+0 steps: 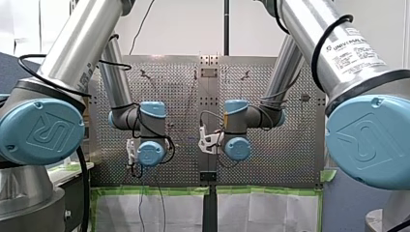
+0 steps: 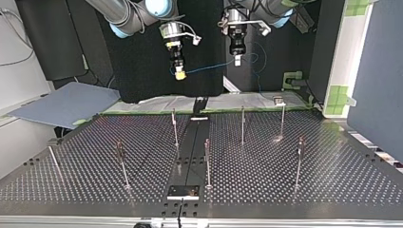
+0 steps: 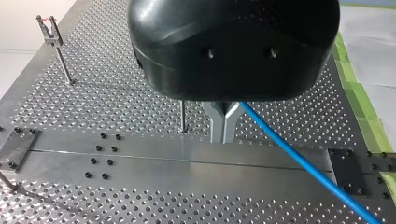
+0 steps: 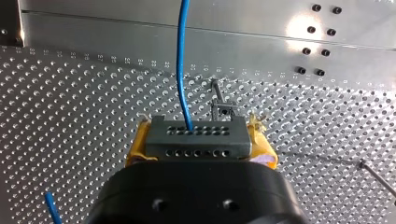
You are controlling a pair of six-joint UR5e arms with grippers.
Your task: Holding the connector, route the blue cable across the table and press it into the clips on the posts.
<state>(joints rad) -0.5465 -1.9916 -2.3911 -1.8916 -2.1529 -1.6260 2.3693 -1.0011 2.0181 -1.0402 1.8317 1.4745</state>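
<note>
Arms enter the front view from both sides above the perforated table (image 1: 270, 159); I cannot tell their fingers' state there.

In the top view, my right gripper (image 2: 179, 74) and my left gripper (image 2: 237, 60) hang beyond the table's far edge. The blue cable (image 2: 209, 68) is strung between them, above the posts (image 2: 242, 124).

In the left wrist view, the metal fingers (image 3: 215, 125) are closed together, and the cable leaves from between them near their root.

In the right wrist view, the yellow pads (image 4: 135, 149) pinch the grey connector (image 4: 195, 137). The cable runs ahead from its face, and a clip post (image 4: 223, 106) stands just beyond.
</note>
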